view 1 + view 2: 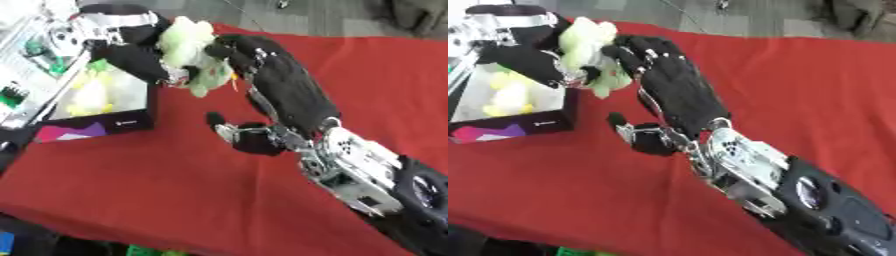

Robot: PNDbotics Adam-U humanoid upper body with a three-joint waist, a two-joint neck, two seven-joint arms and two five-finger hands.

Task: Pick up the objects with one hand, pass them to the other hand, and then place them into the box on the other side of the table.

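1. Box [131, 120]: black-walled, open top, on the red cloth [175, 185] at its left edge. Pale yellow-green soft things [87, 97] lie inside; I cannot make out what they are.
2. Toy [188, 45]: pale green plush, held in the air just right of the box's far right corner, above the cloth.
3. Left hand [131, 55]: comes in from the upper left, over the box's far side. Its fingers curl round the left side of the toy.
4. Right hand [671, 80]: reaches from the lower right, up across the cloth, to the right of the box. Palm faces down; fingertips [636, 50] bend at the toy's right side and touch it. Whether they grip it I cannot tell for certain, but the hand looks open. Thumb [619, 122] hangs low, apart from the toy, pointing towards the box's near right corner.
5. Both hands meet at the toy; the toy sits between them.
6. Clutter [26, 75] lies beyond the cloth's near edge; too blurred to name.
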